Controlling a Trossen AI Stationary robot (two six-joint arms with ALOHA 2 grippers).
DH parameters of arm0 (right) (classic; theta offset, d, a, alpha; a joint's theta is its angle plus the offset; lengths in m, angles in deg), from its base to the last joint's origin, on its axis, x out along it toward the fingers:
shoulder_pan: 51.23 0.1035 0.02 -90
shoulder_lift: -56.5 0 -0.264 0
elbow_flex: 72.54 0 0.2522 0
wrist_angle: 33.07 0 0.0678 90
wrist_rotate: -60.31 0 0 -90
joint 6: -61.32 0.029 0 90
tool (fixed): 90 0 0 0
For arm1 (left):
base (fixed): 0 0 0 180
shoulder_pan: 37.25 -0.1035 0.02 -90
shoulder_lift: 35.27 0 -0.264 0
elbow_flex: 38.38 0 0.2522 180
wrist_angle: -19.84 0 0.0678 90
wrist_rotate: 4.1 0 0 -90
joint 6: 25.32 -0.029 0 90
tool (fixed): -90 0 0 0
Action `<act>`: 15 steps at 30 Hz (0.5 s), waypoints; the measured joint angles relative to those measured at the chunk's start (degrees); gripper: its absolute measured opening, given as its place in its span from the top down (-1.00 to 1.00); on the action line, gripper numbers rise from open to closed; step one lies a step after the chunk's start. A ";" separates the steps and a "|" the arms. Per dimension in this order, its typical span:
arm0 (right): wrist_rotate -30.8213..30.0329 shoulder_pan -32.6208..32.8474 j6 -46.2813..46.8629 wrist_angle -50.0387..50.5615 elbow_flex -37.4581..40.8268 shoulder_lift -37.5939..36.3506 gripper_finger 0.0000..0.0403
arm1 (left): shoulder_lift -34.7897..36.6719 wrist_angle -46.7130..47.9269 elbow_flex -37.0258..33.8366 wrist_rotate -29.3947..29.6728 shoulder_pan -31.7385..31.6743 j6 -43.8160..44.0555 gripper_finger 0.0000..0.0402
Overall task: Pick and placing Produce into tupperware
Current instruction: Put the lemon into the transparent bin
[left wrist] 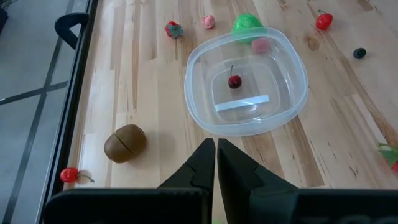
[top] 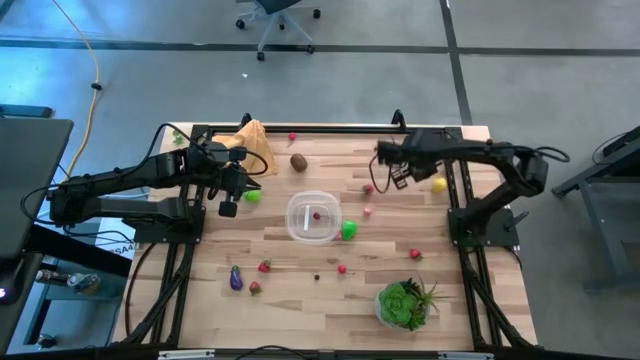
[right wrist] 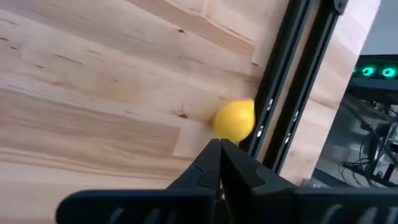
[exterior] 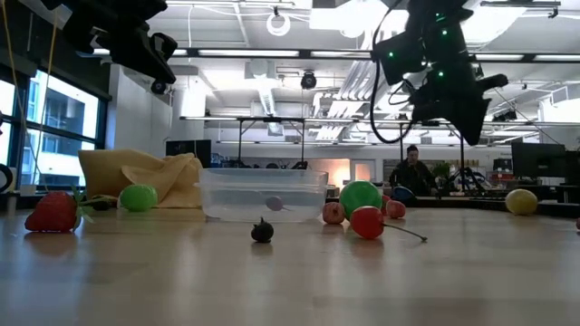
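The tupperware (top: 313, 216) (left wrist: 247, 81) sits mid-table with one red cherry (left wrist: 234, 81) on its floor. Around it on the wood lie a kiwi (top: 299, 162) (left wrist: 125, 143), two limes (top: 348, 230) (top: 252, 196), a lemon (top: 439, 184) (right wrist: 235, 120), an eggplant (top: 236, 279), strawberries (top: 264, 266) and small red berries (top: 415, 254). My left gripper (top: 228, 203) (left wrist: 216, 149) hovers left of the tupperware, shut and empty. My right gripper (top: 393, 177) (right wrist: 221, 149) hangs above the table's far right part near the lemon, shut and empty.
An orange-tan cloth (top: 250, 145) lies at the far left edge. A leafy green plant (top: 405, 303) stands near the near right corner. Black frame rails (right wrist: 280, 112) run beside the lemon and along the table's far edge. A person (exterior: 412, 172) sits in the room beyond.
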 joint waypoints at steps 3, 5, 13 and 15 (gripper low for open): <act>2.82 -4.43 -4.77 -0.15 -1.12 0.00 1.00 | 0.00 -0.01 0.00 0.00 -0.01 0.01 0.95; 4.29 -6.91 -6.70 -0.10 -1.18 0.00 0.99 | 0.00 0.00 0.00 0.00 0.00 0.01 0.95; 8.22 -11.90 -10.01 0.90 -1.18 0.00 0.70 | 0.00 0.00 0.01 0.00 0.00 0.01 0.95; 8.50 -12.48 -10.80 1.10 -1.18 0.00 0.58 | 0.01 0.00 0.00 0.00 0.00 0.01 0.95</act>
